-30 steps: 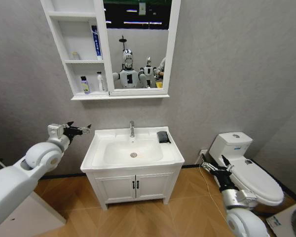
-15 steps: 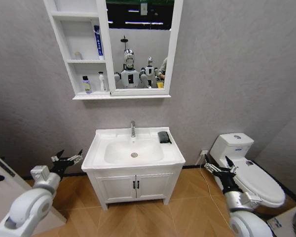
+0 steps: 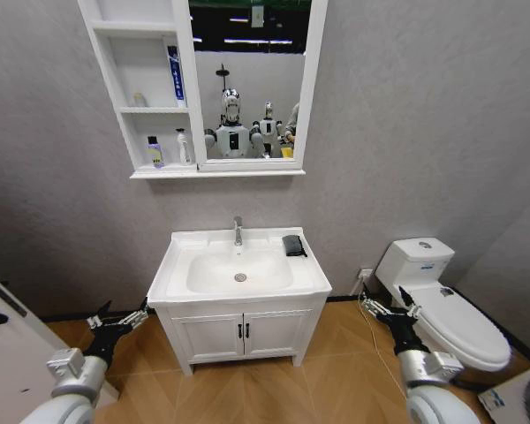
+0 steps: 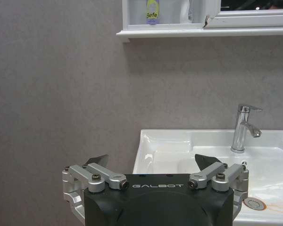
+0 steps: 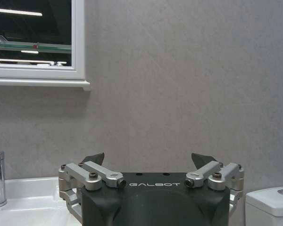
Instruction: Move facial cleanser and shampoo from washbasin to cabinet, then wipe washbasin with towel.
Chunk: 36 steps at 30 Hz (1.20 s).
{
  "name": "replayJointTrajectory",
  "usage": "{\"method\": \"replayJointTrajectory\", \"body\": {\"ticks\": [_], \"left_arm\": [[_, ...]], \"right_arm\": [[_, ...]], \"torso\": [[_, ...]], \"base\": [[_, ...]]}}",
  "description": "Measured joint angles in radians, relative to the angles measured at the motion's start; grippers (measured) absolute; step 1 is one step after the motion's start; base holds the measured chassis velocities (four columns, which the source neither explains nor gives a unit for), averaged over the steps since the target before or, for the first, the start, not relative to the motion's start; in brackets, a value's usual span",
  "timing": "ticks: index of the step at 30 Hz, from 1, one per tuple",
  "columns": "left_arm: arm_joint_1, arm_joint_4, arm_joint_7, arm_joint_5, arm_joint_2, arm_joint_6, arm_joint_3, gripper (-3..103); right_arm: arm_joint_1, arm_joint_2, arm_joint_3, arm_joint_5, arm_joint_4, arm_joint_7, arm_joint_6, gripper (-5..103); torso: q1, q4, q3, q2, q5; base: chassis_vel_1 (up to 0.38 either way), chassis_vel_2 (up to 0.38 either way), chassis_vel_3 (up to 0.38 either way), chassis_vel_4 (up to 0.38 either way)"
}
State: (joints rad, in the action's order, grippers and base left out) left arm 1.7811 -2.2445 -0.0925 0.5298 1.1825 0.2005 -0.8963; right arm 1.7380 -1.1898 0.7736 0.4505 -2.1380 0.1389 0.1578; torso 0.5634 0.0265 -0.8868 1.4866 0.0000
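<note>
Towel (image 3: pixel 291 245) lies on the washbasin (image 3: pixel 238 287) rim, up between both claws; left claw (image 3: pixel 119 319) and right claw (image 3: pixel 387 308) hang low, spread wide. Two bottles (image 3: pixel 167 148) stand in the cabinet (image 3: pixel 150 88). Left wrist: faucet (image 4: pixel 243 128) beyond wide fingers (image 4: pixel 97 160). Right wrist: fingers (image 5: pixel 94 158) wide, wall ahead.
</note>
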Motion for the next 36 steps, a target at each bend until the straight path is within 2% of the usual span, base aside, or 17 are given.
{"method": "replayJointTrajectory", "body": {"ticks": [5,14,19,27,36], "left_arm": [[-0.005,0.0,0.0,0.002,-0.003,0.002,0.003,100],[-0.009,0.002,-0.002,0.005,-0.006,0.004,0.005,100],[-0.01,0.003,-0.003,0.006,-0.008,0.005,0.006,100],[-0.012,0.004,-0.004,0.007,-0.009,0.006,0.007,100],[-0.012,0.004,-0.005,0.008,-0.009,0.006,0.007,100]], "right_arm": [[-0.011,-0.001,-0.011,-0.008,0.011,0.041,0.004,100],[-0.039,0.02,-0.041,-0.019,0.018,0.047,0.041,100],[-0.06,0.05,-0.053,-0.003,0.019,0.039,0.001,100],[-0.05,0.054,-0.057,0.002,0.019,0.042,-0.036,100],[-0.053,0.058,-0.056,0.025,0.019,0.04,-0.041,100]], "torso": [[0.0,0.0,0.0,0.0,0.0],[0.0,0.0,0.0,0.0,0.0],[0.0,-0.0001,0.0,0.0,0.0],[0.0,0.0,0.0,0.0,0.0],[0.0,-0.0002,0.0,0.0,0.0]], "base": [[0.0,0.0,0.0,0.0],[0.0,0.0,0.0,0.0],[0.0,0.0,0.0,0.0],[0.0,0.0,0.0,0.0],[-0.041,0.041,0.058,-0.05]]}}
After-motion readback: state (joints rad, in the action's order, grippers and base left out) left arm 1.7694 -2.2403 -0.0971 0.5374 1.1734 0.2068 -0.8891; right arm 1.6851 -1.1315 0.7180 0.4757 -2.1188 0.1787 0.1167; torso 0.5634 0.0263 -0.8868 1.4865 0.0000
